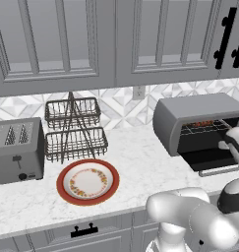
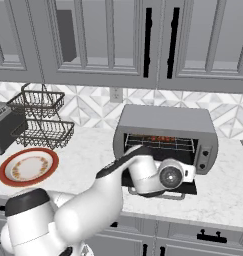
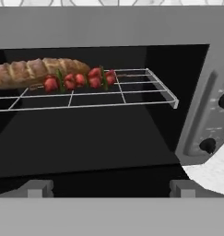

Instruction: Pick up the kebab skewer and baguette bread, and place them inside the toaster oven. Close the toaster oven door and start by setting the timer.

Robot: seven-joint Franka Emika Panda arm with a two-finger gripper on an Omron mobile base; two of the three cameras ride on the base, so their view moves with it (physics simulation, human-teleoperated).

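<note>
A: The wide grey metal toaster oven (image 1: 199, 123) sits on the white marbled desk (image 1: 135, 162) under grey cabinets (image 2: 118, 40), door down?
B: Yes; golden-brown baguette bread (image 3: 35, 71) and red-chunked kebab skewer (image 3: 81, 80) lie on its rack. The hand (image 1: 229, 139) gapes wide, empty.

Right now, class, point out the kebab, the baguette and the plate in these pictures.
kebab (image 3: 80, 80), hand view, on a middle red chunk.
baguette (image 3: 26, 72), hand view, on the loaf's crust left of the kebab.
plate (image 1: 66, 193), left base view, on its red rim.
</note>
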